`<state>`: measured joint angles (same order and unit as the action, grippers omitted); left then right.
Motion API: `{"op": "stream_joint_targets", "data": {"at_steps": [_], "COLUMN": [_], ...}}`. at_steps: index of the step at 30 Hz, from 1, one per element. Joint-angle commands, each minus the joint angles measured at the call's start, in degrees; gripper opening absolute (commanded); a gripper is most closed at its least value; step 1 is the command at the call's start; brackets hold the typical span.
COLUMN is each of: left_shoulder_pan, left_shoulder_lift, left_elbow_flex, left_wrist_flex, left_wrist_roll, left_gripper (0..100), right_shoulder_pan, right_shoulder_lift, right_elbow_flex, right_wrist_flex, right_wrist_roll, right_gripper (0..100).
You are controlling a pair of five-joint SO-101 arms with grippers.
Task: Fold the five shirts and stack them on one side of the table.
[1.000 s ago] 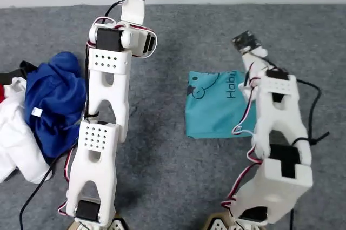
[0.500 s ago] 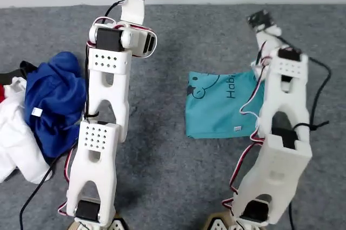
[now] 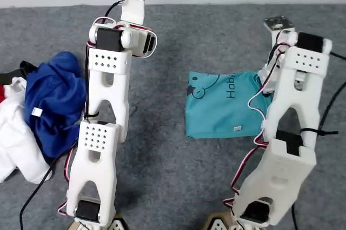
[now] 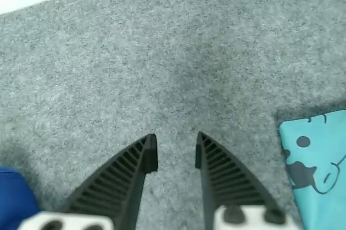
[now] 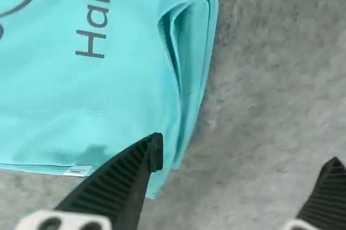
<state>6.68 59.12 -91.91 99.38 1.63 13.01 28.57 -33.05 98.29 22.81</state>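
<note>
- So, as I read it, the task is at an early stage: one shirt of five looks folded and the others lie in a heap.
- Nearest the arm bases, at the left edge of the mat (image 3: 178, 187), a white shirt (image 3: 16, 143) lies crumpled at the near end of that heap.
- Just beyond it and partly over it sits a blue shirt (image 3: 54, 97), bunched and unfolded, right beside the left arm (image 3: 105, 133).
- At the heap's far corner a bit of black cloth (image 3: 21, 69) and a sliver of red (image 3: 1, 94) peek in from the edge. They are probably the other two shirts, though too little shows to be sure.
- Mid-mat, the teal shirt (image 3: 216, 108) lies flat as a neat rectangle, print up, with nothing stacked on it. Its right end is hidden by the right arm (image 3: 289, 127).
- The right gripper (image 5: 246, 157) hangs over the teal shirt's folded side edge with its jaws spread wide. One finger is above cloth, the other above bare mat, and it grips nothing.
- Farther out, the left gripper (image 4: 175, 151) hovers over grey mat past the teal shirt's corner, jaws a little apart with nothing between them.
- Left to do, in my judgement: four more folds and building the stack on one side. The teal shirt could be the stack's base where it lies, or may need shifting first.
</note>
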Motion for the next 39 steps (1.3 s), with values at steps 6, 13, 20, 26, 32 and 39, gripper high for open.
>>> {"op": "stream_joint_targets", "data": {"at_steps": [6, 13, 20, 26, 32, 39], "left_shoulder_pan": [0.1, 0.8, 5.4, 5.5, 5.9, 5.8], "left_shoulder_lift": [-1.1, -1.1, -1.1, -1.1, -1.1, -1.1], "left_elbow_flex": [-0.7, -0.7, -0.7, -0.7, -0.6, -0.6], "left_wrist_flex": [1.5, 1.5, 1.5, 1.5, 1.4, 1.4], "left_wrist_roll": [-0.1, -0.1, -0.1, -0.1, -0.1, -0.1], "left_gripper": [12, 12, 12, 12, 12, 12], "right_shoulder_pan": [-6.3, -6.9, -9.6, -8.4, -8.1, -3.1], "right_shoulder_lift": [13.5, 24.6, 25.5, 25.5, 21.1, 18.1], "right_elbow_flex": [-2.1, -2.1, -2.1, -2.1, -6.8, -18.9], "right_wrist_flex": [-3.7, -12.2, -11.0, -10.8, -10.0, -14.5], "right_wrist_roll": [-2.1, -1.8, 3.7, 1.1, 0.9, -10.3], "right_gripper": [43.9, 43.7, 14.7, 2.6, 0.9, 0.9]}}
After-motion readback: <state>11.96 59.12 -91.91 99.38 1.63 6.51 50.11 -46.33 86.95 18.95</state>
